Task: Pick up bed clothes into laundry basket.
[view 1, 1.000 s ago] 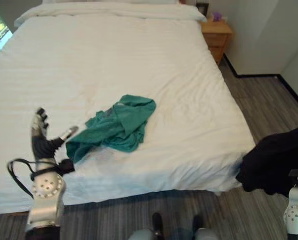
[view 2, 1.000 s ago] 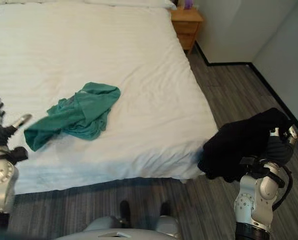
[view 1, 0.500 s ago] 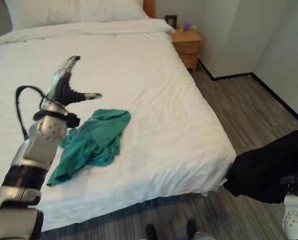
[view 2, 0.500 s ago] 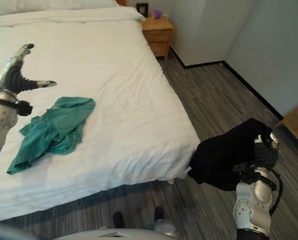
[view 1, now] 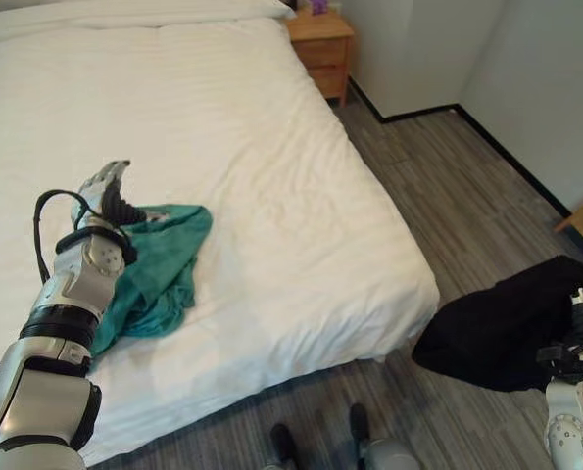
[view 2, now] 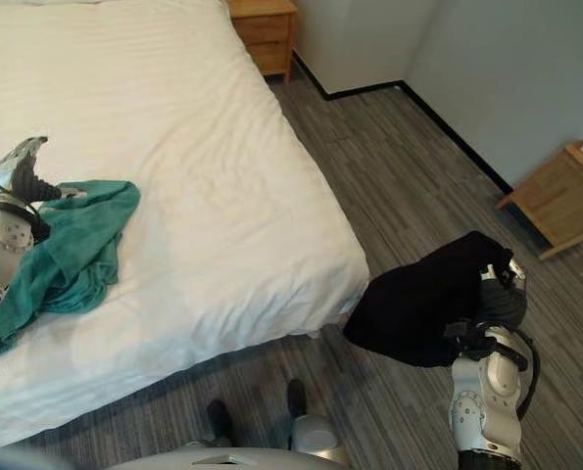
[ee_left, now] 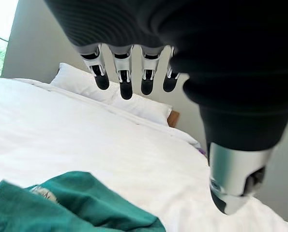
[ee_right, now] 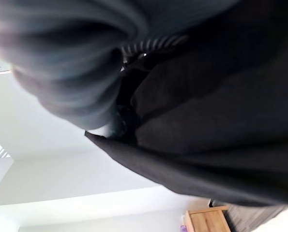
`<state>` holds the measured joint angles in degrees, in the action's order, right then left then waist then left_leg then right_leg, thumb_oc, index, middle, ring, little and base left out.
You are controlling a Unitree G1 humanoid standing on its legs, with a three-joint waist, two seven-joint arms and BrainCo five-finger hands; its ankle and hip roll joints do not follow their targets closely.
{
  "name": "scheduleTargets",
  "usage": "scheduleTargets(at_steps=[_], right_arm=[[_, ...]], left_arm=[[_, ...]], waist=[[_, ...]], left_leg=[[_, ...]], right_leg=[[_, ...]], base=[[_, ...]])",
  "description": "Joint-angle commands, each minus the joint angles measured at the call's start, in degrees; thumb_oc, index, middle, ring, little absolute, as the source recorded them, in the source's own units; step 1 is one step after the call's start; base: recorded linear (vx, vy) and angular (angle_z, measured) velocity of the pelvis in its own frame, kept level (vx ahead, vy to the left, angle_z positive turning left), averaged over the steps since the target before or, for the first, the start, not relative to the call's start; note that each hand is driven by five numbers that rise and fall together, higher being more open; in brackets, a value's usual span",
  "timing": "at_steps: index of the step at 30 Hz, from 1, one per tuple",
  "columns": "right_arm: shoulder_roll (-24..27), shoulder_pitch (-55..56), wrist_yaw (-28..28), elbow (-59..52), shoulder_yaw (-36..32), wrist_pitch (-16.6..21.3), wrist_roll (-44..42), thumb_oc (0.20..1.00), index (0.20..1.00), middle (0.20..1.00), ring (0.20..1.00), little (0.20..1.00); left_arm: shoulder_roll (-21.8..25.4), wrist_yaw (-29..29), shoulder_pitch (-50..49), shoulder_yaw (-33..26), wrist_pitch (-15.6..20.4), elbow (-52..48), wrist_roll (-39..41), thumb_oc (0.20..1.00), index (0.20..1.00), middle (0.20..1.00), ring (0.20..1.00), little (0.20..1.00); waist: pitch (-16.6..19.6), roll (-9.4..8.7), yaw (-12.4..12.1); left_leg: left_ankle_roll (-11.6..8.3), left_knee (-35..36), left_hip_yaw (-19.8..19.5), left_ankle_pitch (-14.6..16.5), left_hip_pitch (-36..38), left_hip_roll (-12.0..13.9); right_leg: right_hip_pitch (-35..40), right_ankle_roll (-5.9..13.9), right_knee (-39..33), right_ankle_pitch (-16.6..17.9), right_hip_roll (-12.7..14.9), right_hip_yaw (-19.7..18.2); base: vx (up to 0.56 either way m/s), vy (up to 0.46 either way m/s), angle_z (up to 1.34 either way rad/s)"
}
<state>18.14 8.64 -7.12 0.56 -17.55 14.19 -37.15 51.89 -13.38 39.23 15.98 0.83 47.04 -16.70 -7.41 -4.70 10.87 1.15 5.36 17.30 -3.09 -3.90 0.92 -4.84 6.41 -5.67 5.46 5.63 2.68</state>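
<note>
- Lying crumpled on the white bed (view 1: 271, 176), a teal garment (view 1: 164, 264) sits close to the bed's near edge, toward its left side.
- Left hand (view 1: 110, 196) hovers over the far end of the teal garment; its fingers (ee_left: 126, 82) hang straight and spread, thumb apart, with nothing between them, and the wrist view shows a gap above the cloth.
- Right hand (view 2: 502, 294) is held over the grey plank floor (view 2: 409, 176), off the bed's near right corner, with a black garment (view 2: 423, 308) draped over and hanging from it.
- Right hand's fingers are in the black cloth, nearly closed and gripping it.
- White pillows (ee_left: 114, 96) lie at the head of the bed.
- One wooden nightstand (view 1: 320, 44) stands by the bed's far right corner; another piece of wooden furniture (view 2: 560, 196) stands against the right wall.
</note>
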Motion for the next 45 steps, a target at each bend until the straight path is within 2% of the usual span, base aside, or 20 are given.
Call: scheduleTargets(at_steps=[1, 6, 8, 13, 15, 20, 24, 25, 26, 31, 36, 38, 39, 40, 41, 42, 45], right_arm=[[2.8, -4.3, 0.1, -5.2, -2.7, 4.1, -2.1, 0.200, 0.200, 0.200, 0.200, 0.200], [3.4, -5.8, 0.6, -6.2, 0.2, 3.6, -2.5, 0.200, 0.200, 0.200, 0.200, 0.200], [3.8, -5.4, 0.9, -7.4, 0.9, 3.5, -1.9, 0.200, 0.200, 0.200, 0.200, 0.200], [4.0, -5.0, 0.3, -8.1, 0.6, 3.7, -2.2, 0.200, 0.200, 0.200, 0.200, 0.200], [3.6, -4.5, 0.0, -8.4, 0.1, 3.8, -2.7, 0.200, 0.200, 0.200, 0.200, 0.200], [4.4, -4.7, 0.2, -9.3, 0.8, 3.4, -2.2, 0.200, 0.200, 0.200, 0.200, 0.200], [4.7, -4.5, 0.3, -10.1, 1.0, 3.1, -2.0, 0.200, 0.200, 0.200, 0.200, 0.200], [4.7, -4.3, 0.5, -10.3, 1.0, 3.1, -1.8, 0.200, 0.200, 0.200, 0.200, 0.200], [4.8, -4.2, 0.6, -10.6, 1.0, 3.1, -1.6, 0.200, 0.200, 0.200, 0.200, 0.200], [5.0, -3.9, 0.9, -10.3, 0.6, 3.6, -1.3, 0.200, 0.200, 0.200, 0.200, 0.200], [4.8, -4.4, 0.4, -8.7, 0.2, 3.2, -0.9, 0.200, 0.200, 0.200, 0.200, 0.200], [4.9, -5.2, 0.5, -7.9, 0.2, 2.4, -0.4, 0.200, 0.200, 0.200, 0.200, 0.200], [4.9, -5.2, 0.5, -7.9, 0.3, 2.4, -0.4, 0.200, 0.200, 0.200, 0.200, 0.200], [5.0, -6.1, 0.3, -6.9, 0.2, 2.1, -0.4, 0.200, 0.200, 0.200, 0.200, 0.200], [4.9, -6.8, 0.1, -6.3, 0.1, 2.2, -0.5, 0.200, 0.200, 0.200, 0.200, 0.200], [5.1, -6.9, 0.1, -6.3, 0.2, 2.2, -0.6, 0.200, 0.200, 0.200, 0.200, 0.200], [5.3, -8.2, -0.6, -4.8, -0.1, 1.4, 0.7, 0.200, 0.200, 0.200, 0.200, 0.200]], left_arm=[[1.6, -0.7, 6.7, -1.7, 1.1, 2.3, -1.0, 1.000, 1.000, 1.000, 1.000, 1.000], [0.7, -0.7, 9.8, 0.3, 0.4, 11.5, -1.0, 1.000, 1.000, 1.000, 1.000, 1.000], [-0.4, -0.8, 10.4, 0.0, -1.0, 16.6, -1.8, 1.000, 1.000, 1.000, 1.000, 1.000], [-0.5, -1.0, 10.7, 0.2, -3.2, 20.7, -5.3, 1.000, 1.000, 1.000, 1.000, 1.000], [-1.0, 0.1, 8.0, -2.4, -3.3, 22.4, -3.7, 1.000, 1.000, 1.000, 1.000, 1.000], [-1.2, 1.6, 6.5, -2.5, -4.2, 25.3, -5.4, 1.000, 1.000, 1.000, 1.000, 1.000], [-3.4, 3.3, 4.7, -4.6, -4.5, 28.4, -3.5, 1.000, 1.000, 1.000, 1.000, 1.000], [-3.9, 3.7, 4.2, -4.6, -4.5, 29.0, -3.8, 0.793, 0.793, 0.793, 0.793, 0.793], [-4.2, 4.0, 4.0, -4.9, -4.5, 29.1, -3.7, 0.200, 0.200, 0.200, 0.200, 0.200], [-6.3, 3.0, 4.2, -8.8, -3.1, 26.9, 5.3, 0.200, 0.200, 0.200, 0.200, 0.200], [-6.6, 1.3, 4.9, -10.5, 0.1, 16.7, 16.2, 0.200, 0.200, 0.200, 0.200, 0.200], [-7.0, 2.2, 4.3, -11.8, 2.2, 11.2, 23.7, 0.200, 0.200, 0.200, 0.200, 0.200], [-6.9, 2.2, 4.1, -11.9, 2.2, 11.1, 23.8, 0.200, 0.200, 0.200, 0.200, 0.200], [-8.4, 4.2, 2.1, -14.6, 5.1, 3.9, 36.0, 0.200, 0.200, 0.200, 0.200, 0.200], [-9.5, 3.7, 0.9, -15.3, 7.1, -2.8, 42.3, 0.200, 0.200, 0.200, 0.200, 0.200], [-9.5, 3.6, 0.4, -15.6, 7.0, -3.3, 42.4, 0.200, 0.200, 0.200, 0.200, 0.200], [-9.7, 3.9, -2.4, -14.1, 9.6, -16.3, 47.1, 0.200, 0.200, 0.200, 0.200, 0.200]], waist=[[-2.1, 0.34, -1.7], [-3.9, -0.18, -1.0], [-4.8, -0.67, -0.8], [-6.1, -1.35, -0.2], [-6.7, -1.89, -0.5], [-7.6, -2.70, 0.0], [-7.7, -3.24, 0.2], [-7.6, -3.37, 0.3], [-7.5, -3.45, 0.3], [-6.9, -3.23, -0.1], [-5.9, -1.75, -1.1], [-5.3, -1.14, -1.5], [-5.3, -1.21, -1.4], [-4.6, -0.47, -1.9], [-3.9, -0.07, -2.2], [-3.8, -0.08, -2.0], [-1.6, 1.31, -2.7]], left_leg=[[-3.53, -0.4, -4.4, 2.4, 2.5, 3.1], [-3.81, -0.4, -3.4, 1.6, 0.8, 3.6], [-3.98, -0.4, -2.5, 1.4, 0.5, 3.9], [-4.27, -0.4, -1.3, 1.2, -0.2, 4.6], [-4.45, -0.4, -0.8, 1.2, -0.5, 4.8], [-4.82, -0.4, -0.2, 0.8, -1.5, 5.4], [-5.10, -0.4, -0.4, 0.7, -1.9, 5.7], [-5.13, -0.4, -0.4, 0.7, -1.8, 5.7], [-5.16, -0.4, -0.5, 0.9, -1.7, 5.8], [-5.32, -0.4, -0.8, 1.5, -0.4, 5.9], [-5.24, -0.4, -2.0, 2.3, 0.8, 5.6], [-5.17, -0.4, -2.4, 2.6, 1.5, 5.4], [-5.16, -0.4, -2.4, 2.2, 1.3, 5.3], [-5.12, -0.4, -3.0, 2.7, 2.0, 5.1], [-5.06, -0.4, -3.3, 2.8, 2.3, 4.9], [-5.04, -0.4, -3.4, 2.4, 2.1, 4.9], [-4.82, -0.4, -4.6, 2.9, 3.5, 4.4]], right_leg=[[-1.5, 4.53, 1.2, 2.4, 1.9, 1.2], [-3.7, 4.52, 1.1, 3.5, 1.4, 0.7], [-4.4, 4.53, 1.0, 3.8, 1.1, 0.1], [-6.0, 4.84, 0.8, 4.4, 0.7, -0.2], [-6.6, 4.86, 0.7, 4.6, 0.4, -0.5], [-7.9, 4.85, 0.7, 5.0, -0.1, -0.6], [-8.3, 4.67, 0.7, 4.8, -0.3, -0.2], [-8.2, 4.59, 0.7, 4.6, -0.4, -0.1], [-8.0, 4.53, 0.7, 4.5, -0.4, -0.1], [-6.6, 4.22, 0.7, 3.5, -0.4, 0.6], [-4.4, 4.05, 0.7, 2.2, -0.2, 2.0], [-3.4, 4.04, 0.7, 1.8, 0.0, 2.5], [-3.6, 3.96, 0.7, 2.1, 0.0, 2.5], [-2.4, 3.95, 0.7, 1.4, 0.2, 2.8], [-1.8, 3.85, 0.7, 1.2, 0.3, 3.0], [-2.0, 3.76, 0.7, 1.5, 0.3, 3.0], [0.4, 3.32, 0.8, 0.6, 0.7, 3.6]], base=[[-0.06, -0.007, -0.03], [-0.04, -0.023, -0.08], [0.01, -0.025, -0.23], [-0.01, -0.022, -0.17], [0.02, -0.020, -0.21], [-0.01, -0.029, -0.10], [0.02, -0.020, -0.07], [0.00, 0.000, 0.00], [0.04, -0.022, -0.02], [0.04, -0.015, 0.02], [0.03, -0.009, 0.16], [0.03, 0.006, 0.18], [0.04, 0.023, 0.17], [0.03, 0.015, 0.11], [0.03, 0.015, 0.06], [0.03, 0.012, 0.09], [0.04, 0.019, 0.23]])
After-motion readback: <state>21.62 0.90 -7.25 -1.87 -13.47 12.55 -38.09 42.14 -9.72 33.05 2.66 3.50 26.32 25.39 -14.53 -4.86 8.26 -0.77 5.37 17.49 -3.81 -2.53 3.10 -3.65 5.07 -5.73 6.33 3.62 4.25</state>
